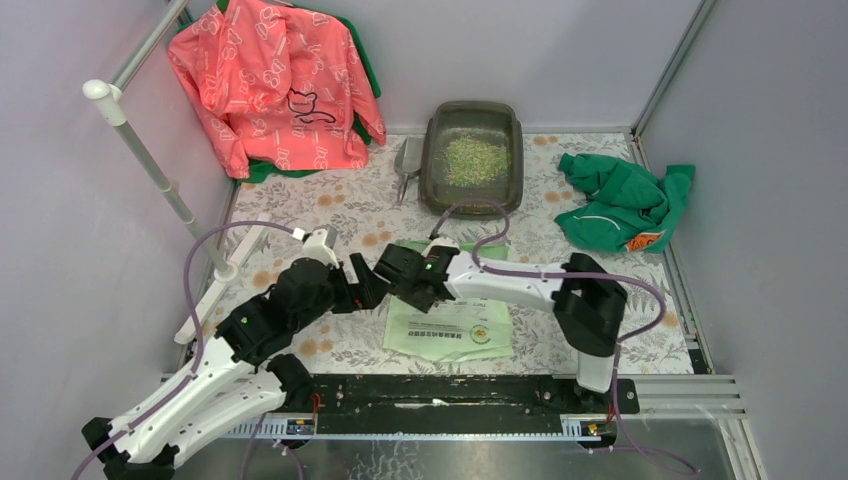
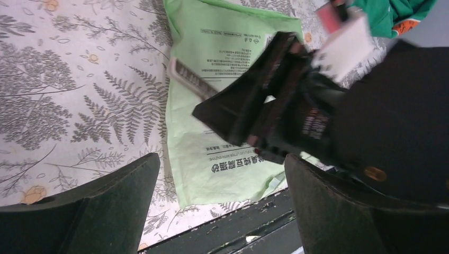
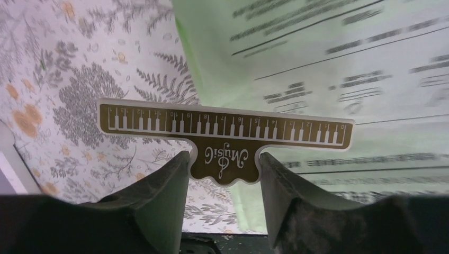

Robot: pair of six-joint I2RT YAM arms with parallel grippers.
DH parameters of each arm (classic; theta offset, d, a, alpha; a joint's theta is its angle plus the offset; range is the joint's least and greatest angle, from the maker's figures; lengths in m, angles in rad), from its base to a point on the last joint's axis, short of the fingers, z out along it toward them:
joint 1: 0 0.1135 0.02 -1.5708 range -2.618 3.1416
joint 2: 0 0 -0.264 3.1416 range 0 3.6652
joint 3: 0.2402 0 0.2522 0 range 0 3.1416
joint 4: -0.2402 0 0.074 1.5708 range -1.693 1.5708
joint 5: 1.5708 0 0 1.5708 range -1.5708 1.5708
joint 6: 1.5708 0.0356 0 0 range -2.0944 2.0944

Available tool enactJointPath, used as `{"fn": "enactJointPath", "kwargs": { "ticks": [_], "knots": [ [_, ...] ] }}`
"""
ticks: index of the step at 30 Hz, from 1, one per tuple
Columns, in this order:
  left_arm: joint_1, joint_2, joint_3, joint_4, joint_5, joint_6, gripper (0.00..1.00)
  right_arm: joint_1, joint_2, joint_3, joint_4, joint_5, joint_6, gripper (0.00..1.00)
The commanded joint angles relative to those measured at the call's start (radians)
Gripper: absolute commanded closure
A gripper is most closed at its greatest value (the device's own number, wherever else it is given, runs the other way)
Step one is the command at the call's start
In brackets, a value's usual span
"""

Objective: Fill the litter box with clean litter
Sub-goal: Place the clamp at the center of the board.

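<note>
The dark litter box (image 1: 433, 150) sits at the back middle of the table, with a patch of pale green clean litter (image 1: 476, 158) inside it. A light green printed bag (image 1: 450, 328) lies flat near the front; it also shows in the wrist views (image 2: 212, 159) (image 3: 328, 63). My right gripper (image 1: 405, 272) (image 3: 223, 164) hangs over the bag's upper left corner, half open at the tab of a brown clip printed with piano keys (image 3: 225, 132) (image 2: 193, 79). Just to its left, my left gripper (image 1: 365, 283) (image 2: 222, 174) is wide open and holds nothing.
A small grey scoop (image 1: 407, 160) lies left of the litter box. A pink garment (image 1: 275, 85) hangs at the back left by a white pole (image 1: 160, 175). A green garment (image 1: 620, 200) is bunched at the right. A black rail (image 1: 450, 392) runs along the front edge.
</note>
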Motion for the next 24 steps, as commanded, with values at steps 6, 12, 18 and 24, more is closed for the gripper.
{"fn": "enactJointPath", "kwargs": {
  "ticks": [6, 12, 18, 24],
  "knots": [
    [0.006, -0.048, 0.061, -0.061, -0.107, -0.005, 0.03, -0.077, 0.069, -0.122, 0.579, -0.363, -0.165, 0.24],
    [0.005, -0.027, 0.042, -0.032, -0.097, -0.009, 0.03, -0.157, 0.021, -0.228, 0.752, -0.549, -0.351, 0.12],
    [0.007, -0.009, 0.039, -0.022, -0.108, -0.012, 0.03, -0.237, -0.051, -0.241, 0.611, -0.651, -0.655, 0.12],
    [0.007, 0.021, -0.006, 0.018, -0.104, -0.040, 0.03, -0.335, -0.093, -0.303, 0.570, -0.730, -0.825, 0.18]
  ]
}}
